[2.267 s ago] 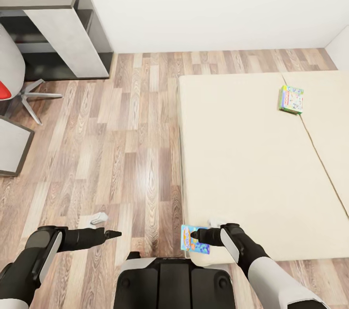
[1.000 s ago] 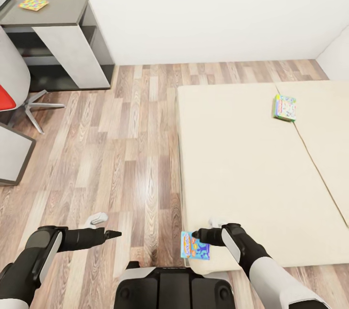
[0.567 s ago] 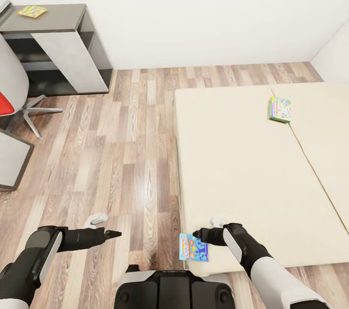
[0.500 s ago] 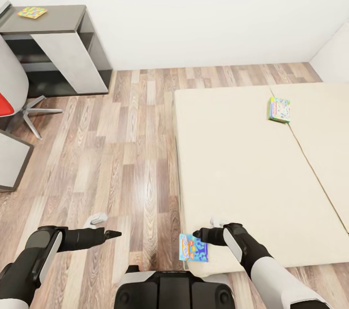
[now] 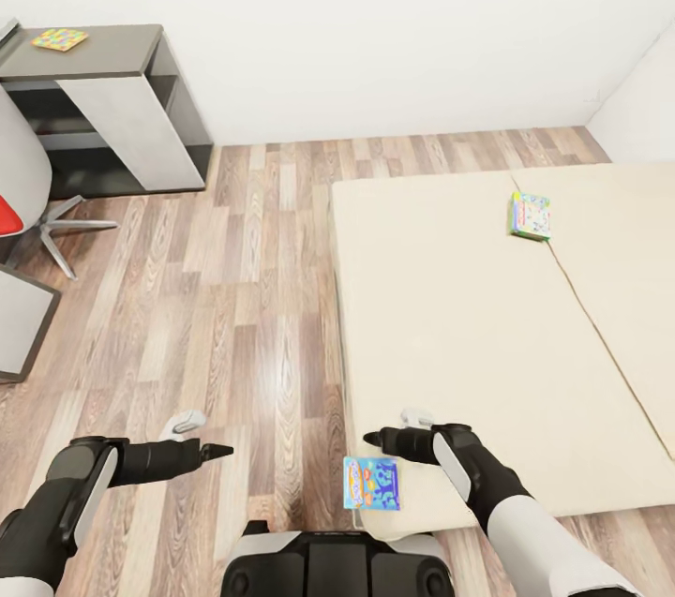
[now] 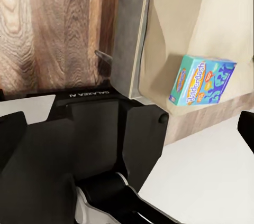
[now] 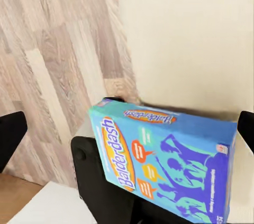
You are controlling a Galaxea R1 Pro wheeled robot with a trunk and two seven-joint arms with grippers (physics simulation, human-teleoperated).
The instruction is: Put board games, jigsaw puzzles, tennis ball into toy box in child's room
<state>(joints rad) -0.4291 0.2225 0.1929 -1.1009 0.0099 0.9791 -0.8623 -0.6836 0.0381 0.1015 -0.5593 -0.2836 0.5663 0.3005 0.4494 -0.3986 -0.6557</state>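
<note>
The blue Balderdash board game box [image 5: 372, 483] sits at the near corner of the bed [image 5: 450, 316], right at the mattress edge, just below and slightly left of the right gripper [image 5: 373, 439] in the head view. From up there the gripper tip is just beside the box, with a small gap between them as far as I can see. In the right wrist view the box [image 7: 164, 160] sits between the two black fingertips [image 7: 10, 129], which are spread wide at opposite edges of that picture and don't touch it. So the jaws are wide apart, nothing pinched.

The left gripper [image 5: 220, 452] hangs over the wood-plank floor [image 5: 234, 297], well apart from the box. Its fingers are spread too in the left wrist view, where the same box [image 6: 203, 81] shows on the beige mattress.

The second board game [image 5: 530, 216] lies further up the bed near the seam. A jigsaw puzzle [image 5: 59, 38] is on the grey table [image 5: 112, 49] by the wall, with a chair [image 5: 23, 194] beside it.
</note>
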